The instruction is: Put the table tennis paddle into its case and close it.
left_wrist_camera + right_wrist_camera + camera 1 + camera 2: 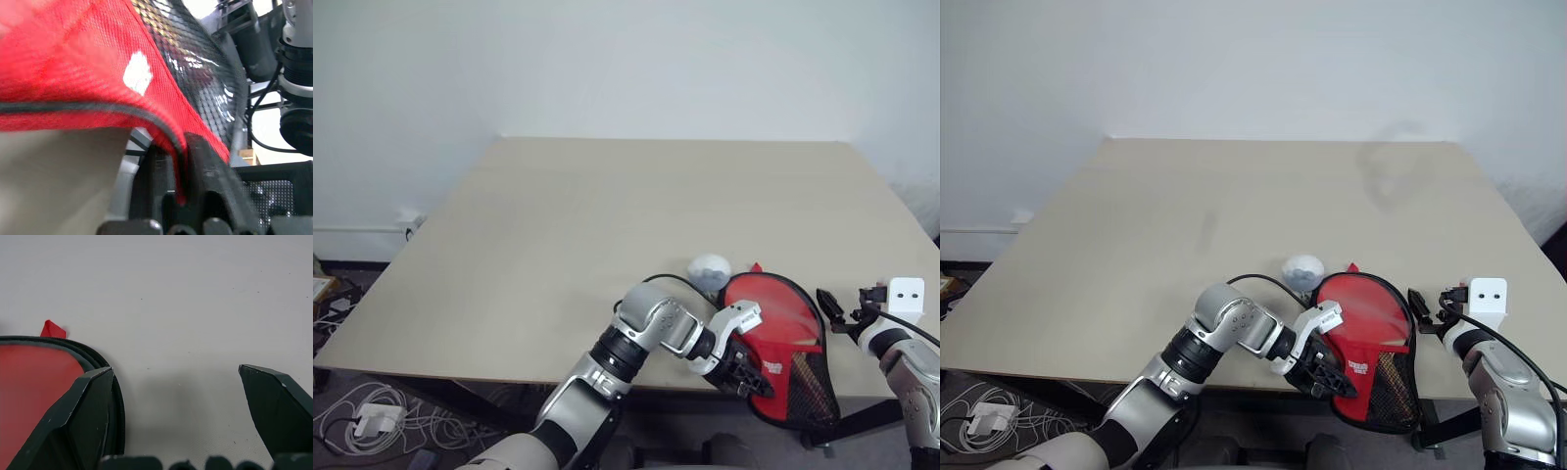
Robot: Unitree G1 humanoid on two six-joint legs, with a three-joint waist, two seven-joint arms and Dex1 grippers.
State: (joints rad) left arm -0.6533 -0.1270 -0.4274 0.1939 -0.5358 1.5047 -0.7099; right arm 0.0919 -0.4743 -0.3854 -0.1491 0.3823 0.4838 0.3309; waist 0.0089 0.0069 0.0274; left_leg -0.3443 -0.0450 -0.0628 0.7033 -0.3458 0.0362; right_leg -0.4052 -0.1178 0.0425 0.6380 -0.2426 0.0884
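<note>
The right tool point(183, 406) holds its two dark fingers point(73, 426) wide apart over the pale table point(195, 298). At the left of the frame lies the case point(34, 382), red with a black rim, its edge beside the near finger.

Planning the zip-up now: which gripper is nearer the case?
Left. The left gripper is at the case, on its red edge near the table's front edge; the right gripper sits open just beside the case's right rim.
</note>
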